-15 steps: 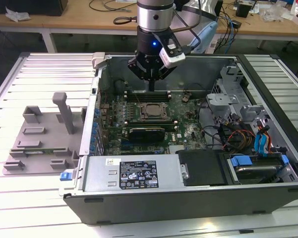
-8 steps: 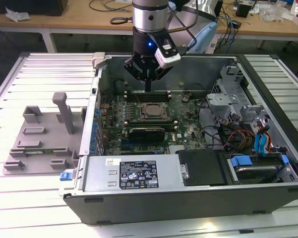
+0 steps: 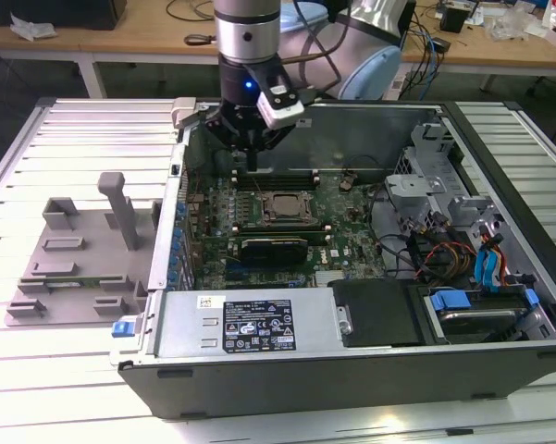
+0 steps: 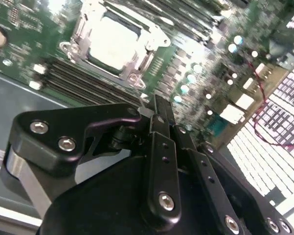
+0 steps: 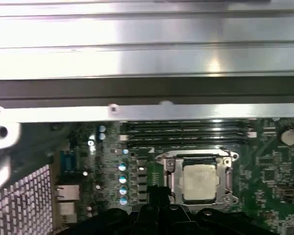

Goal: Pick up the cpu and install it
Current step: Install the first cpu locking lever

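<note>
The cpu lies flat inside the socket frame on the green motherboard, its pale metal top facing up. Both wrist views show the cpu seated within the metal frame. My gripper hangs above the board just beyond the socket, toward the case's far wall and slightly to the exterior view's left. Its black fingers are pressed together with nothing between them, and the fingertips point down beside the socket.
A grey plastic tray with slots and an upright post sits on the slatted table at the exterior view's left. The open case holds memory slots, a drive cage, coloured cables and a labelled silver-grey box.
</note>
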Robot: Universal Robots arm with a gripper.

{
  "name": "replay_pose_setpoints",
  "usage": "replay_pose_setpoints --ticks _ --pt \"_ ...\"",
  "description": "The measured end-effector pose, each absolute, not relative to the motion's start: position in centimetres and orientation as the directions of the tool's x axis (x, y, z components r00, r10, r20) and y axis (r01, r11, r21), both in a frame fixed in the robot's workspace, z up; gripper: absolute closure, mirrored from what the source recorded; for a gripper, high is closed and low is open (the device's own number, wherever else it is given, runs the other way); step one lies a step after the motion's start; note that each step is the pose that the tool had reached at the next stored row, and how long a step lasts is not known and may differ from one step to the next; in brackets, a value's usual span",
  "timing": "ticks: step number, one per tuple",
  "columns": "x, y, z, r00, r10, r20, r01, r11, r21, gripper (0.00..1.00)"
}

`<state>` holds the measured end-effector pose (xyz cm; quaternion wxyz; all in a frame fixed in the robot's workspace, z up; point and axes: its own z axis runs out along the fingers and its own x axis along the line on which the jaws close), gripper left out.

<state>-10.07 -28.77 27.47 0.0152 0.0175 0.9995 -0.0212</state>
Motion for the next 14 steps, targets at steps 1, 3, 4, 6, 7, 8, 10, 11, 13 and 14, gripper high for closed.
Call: replay_pose_setpoints --ticks 1,3,4,6,7,8,10,11,13,14 --pt "-10.4 -28.7 27.4 -0.999 0.034 -0.031 0.036 0.998 -0.042 0.89" --pt "-11.2 -28.5 27.2 -0.999 0.034 -0.031 0.036 0.998 -0.042 0.89" --pt "-11.7 -28.4 27.1 -0.999 0.035 -0.031 0.036 0.998 -0.042 0.89" --pt "-11.8 -28.0 27.0 -0.999 0.033 -0.031 0.035 0.999 -0.042 0.89" --pt "-11.8 -27.7 26.8 -0.999 0.030 -0.031 0.032 0.999 -0.042 0.89" --pt "-11.8 -27.4 26.6 -0.999 0.027 -0.031 0.028 0.999 -0.042 0.89" --pt "-11.8 -26.9 26.2 -0.999 0.018 -0.031 0.019 0.999 -0.042 0.89" --pt "-11.8 -26.9 26.2 -0.999 0.013 -0.031 0.014 0.999 -0.042 0.89" --pt "-11.6 -26.9 26.1 -0.999 0.009 -0.031 0.010 0.999 -0.042 0.89" --pt "-11.5 -26.9 26.1 -0.999 0.009 -0.031 0.010 0.999 -0.042 0.89"
